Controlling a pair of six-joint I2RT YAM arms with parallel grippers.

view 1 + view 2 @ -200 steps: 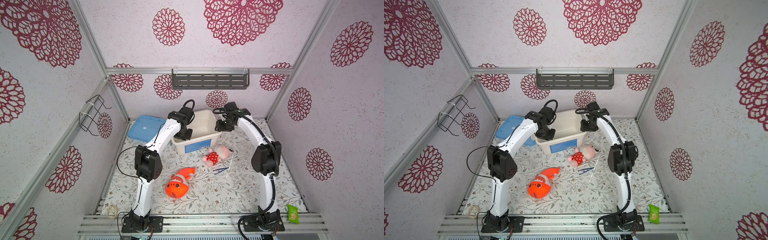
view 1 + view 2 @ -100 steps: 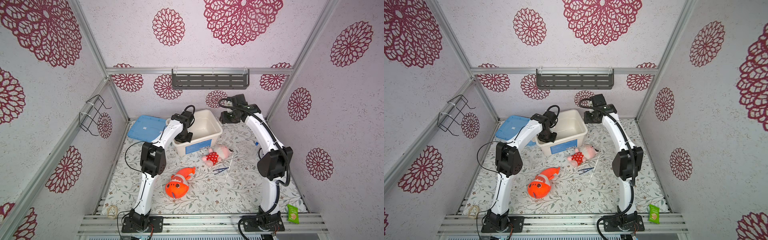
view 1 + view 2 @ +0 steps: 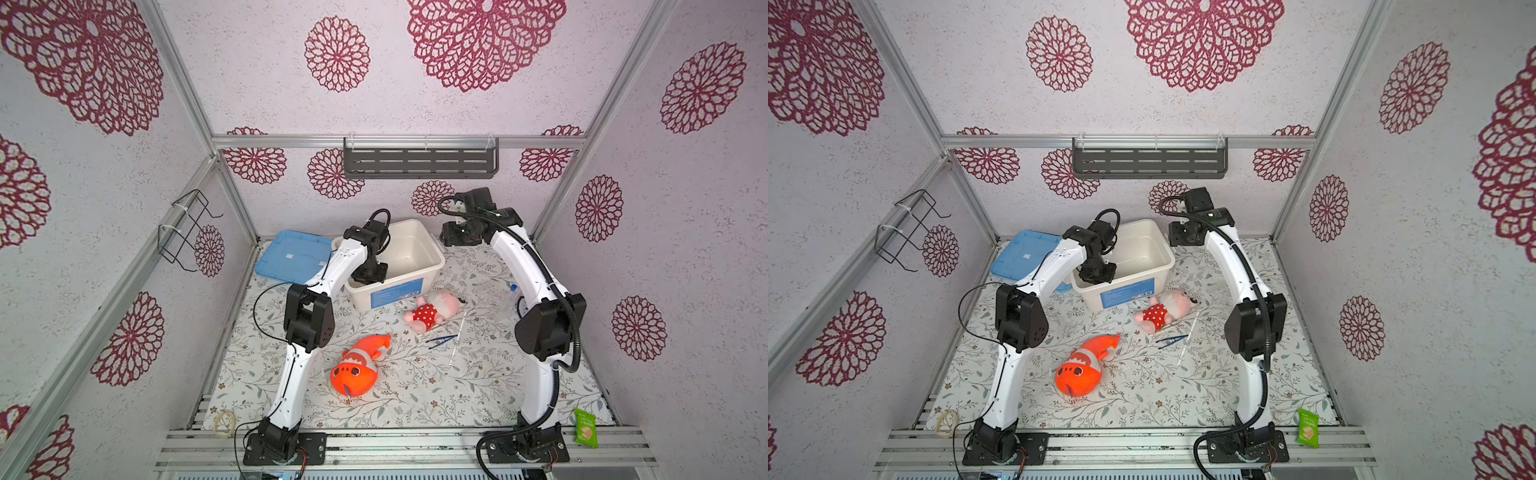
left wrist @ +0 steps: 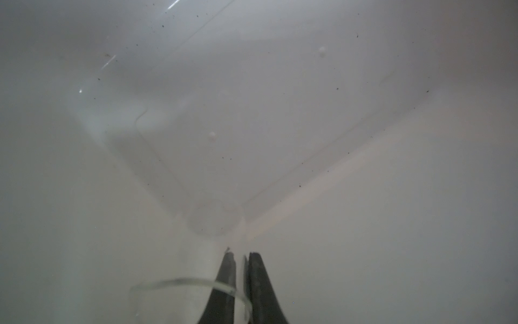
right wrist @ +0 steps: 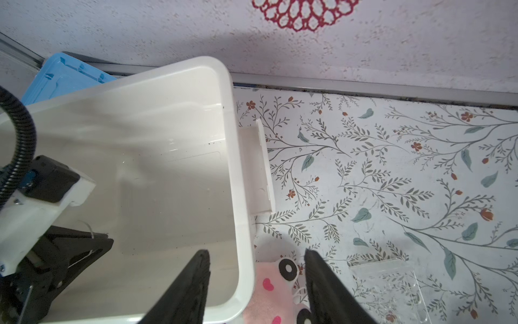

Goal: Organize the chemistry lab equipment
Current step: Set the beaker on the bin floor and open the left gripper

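— While the white bin (image 3: 415, 249) hides the jaws of your left gripper (image 3: 370, 272) in both top views, what's held?

— Left wrist: nearly closed, pinching the rim of the clear round glassware (image 4: 179, 282) there, body blurred. Right wrist: your right gripper (image 5: 256, 252) gapes, empty, over the bin's right wall.

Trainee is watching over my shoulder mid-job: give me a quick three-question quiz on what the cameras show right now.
1. True or false: the right gripper is holding the dark blue tweezers.
2. Which lies nearest the tweezers? A) orange plush fish B) thin white rod C) blue lid
3. Fill in: the left gripper, down inside the white bin, is shut on the rim of clear ____.
Key: 1 false, it is open and holds nothing; 2 B; 3 glassware.
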